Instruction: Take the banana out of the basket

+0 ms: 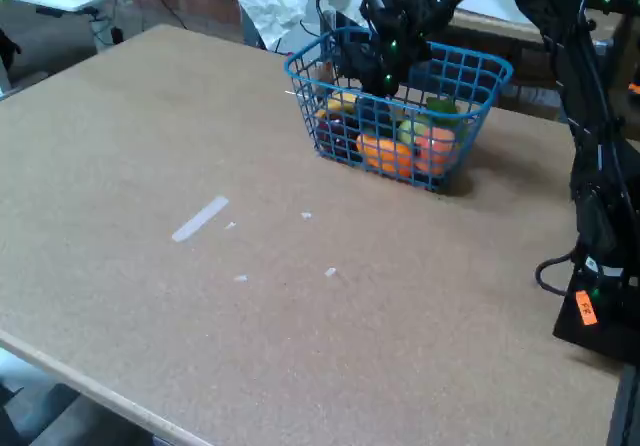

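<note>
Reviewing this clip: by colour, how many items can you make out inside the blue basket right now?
Through the mesh of the basket, with the arm blocking part of the interior:
Yellow (the banana): 1
Orange (orange fruit): 1
Orange-red with green (fruit): 1
Green (item): 1
Dark purple (item): 1
Total: 5 visible; more may be hidden.

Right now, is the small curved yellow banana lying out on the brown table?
No. The small curved yellow banana sits inside the blue wire-mesh basket beside other fruit, under the black gripper.
</note>
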Robot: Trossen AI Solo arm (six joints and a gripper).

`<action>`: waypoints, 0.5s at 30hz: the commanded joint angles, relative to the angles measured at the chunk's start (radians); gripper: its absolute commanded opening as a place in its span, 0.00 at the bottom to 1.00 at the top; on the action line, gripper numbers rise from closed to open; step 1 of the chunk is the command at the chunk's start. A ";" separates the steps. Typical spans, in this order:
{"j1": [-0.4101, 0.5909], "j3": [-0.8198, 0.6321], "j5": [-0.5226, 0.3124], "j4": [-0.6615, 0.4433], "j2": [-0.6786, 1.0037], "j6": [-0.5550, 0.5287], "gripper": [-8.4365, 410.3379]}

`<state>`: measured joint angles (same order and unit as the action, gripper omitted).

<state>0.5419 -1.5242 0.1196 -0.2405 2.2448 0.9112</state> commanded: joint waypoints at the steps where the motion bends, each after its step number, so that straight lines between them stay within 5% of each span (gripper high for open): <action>1: 0.000 0.001 0.002 0.009 0.000 0.008 0.66; 15: -0.001 0.001 -0.014 0.023 0.000 0.001 0.62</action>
<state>0.5415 -1.5238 0.1143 -0.2222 2.2444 0.9142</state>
